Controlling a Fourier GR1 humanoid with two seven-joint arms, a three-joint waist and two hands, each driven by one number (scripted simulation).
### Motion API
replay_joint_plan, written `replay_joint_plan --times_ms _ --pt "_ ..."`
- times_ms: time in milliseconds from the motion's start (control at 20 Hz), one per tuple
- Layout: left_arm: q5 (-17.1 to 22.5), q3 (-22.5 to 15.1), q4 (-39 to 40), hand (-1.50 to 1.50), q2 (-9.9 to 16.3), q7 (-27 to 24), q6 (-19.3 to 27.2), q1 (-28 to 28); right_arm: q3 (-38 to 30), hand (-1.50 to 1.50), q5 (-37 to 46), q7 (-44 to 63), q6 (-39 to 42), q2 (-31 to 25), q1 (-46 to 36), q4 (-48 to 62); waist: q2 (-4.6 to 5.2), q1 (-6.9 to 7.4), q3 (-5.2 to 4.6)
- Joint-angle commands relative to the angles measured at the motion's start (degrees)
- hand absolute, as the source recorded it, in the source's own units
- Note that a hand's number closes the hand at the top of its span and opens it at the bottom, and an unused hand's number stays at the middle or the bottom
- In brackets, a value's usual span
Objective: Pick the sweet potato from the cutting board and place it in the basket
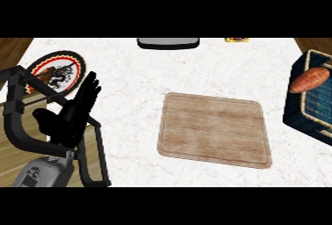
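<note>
The orange-brown sweet potato (pixel 308 79) lies tilted in the dark blue basket (pixel 299 114) at the right edge of the head view. A bare wooden cutting board (pixel 215 129) sits in the middle of the white counter. My left hand (pixel 70 115) rests at the left with its black fingers straight and pointing up, holding nothing. My right hand does not show.
A round plate (pixel 57 70) with a red and black pattern lies at the far left behind my left hand. A black chair frame (pixel 26 136) stands at the counter's left edge. A grey object (pixel 167 42) and a small yellow item (pixel 237 39) sit along the far edge.
</note>
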Motion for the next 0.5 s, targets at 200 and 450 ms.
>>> replay_joint_plan --times_ms 200,450 --pt "-1.8 6.4 3.7 0.0 4.5 -1.0 2.3 1.7 -6.5 -1.5 -6.7 -5.2 11.8 -8.5 7.8 2.5 0.23 -0.08 -0.21" --pt "-0.5 8.4 5.0 0.0 6.4 -0.3 0.7 -0.1 -9.5 -1.5 -9.8 -10.5 16.6 -11.5 11.9 3.2 0.42 -0.05 -0.16"
